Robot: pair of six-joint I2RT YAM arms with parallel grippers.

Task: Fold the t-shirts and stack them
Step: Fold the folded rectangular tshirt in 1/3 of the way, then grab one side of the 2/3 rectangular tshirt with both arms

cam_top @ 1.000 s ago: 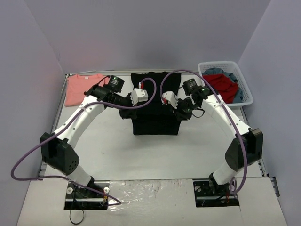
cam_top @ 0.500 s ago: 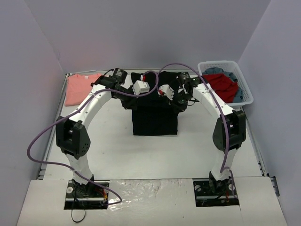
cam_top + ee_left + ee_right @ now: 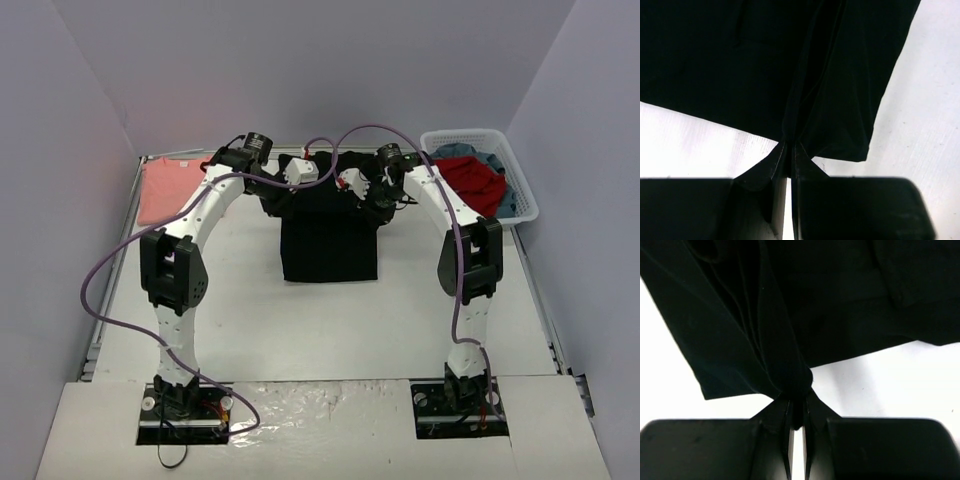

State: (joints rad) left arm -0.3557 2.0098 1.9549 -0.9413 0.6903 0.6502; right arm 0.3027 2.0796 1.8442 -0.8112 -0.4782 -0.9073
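The black t-shirt [image 3: 330, 245] lies as a narrow folded strip in the middle of the table, its sides held about midway along by both grippers. My left gripper [image 3: 283, 198] is shut on the shirt's cloth, which shows pinched between the fingers in the left wrist view [image 3: 789, 155]. My right gripper [image 3: 375, 205] is shut on a bunched fold of the same shirt [image 3: 798, 390]. The salmon-pink t-shirt [image 3: 168, 188] lies flat at the far left of the table. The blue print is hidden.
A white basket [image 3: 524, 190] at the far right holds red [image 3: 472, 182] and blue clothes. Grey walls close in the back and both sides. Purple cables loop over both arms.
Both grippers have carried the shirt's edge toward the far side of the table, and both arms have stretched out. The black shirt still looks about as long front to back.
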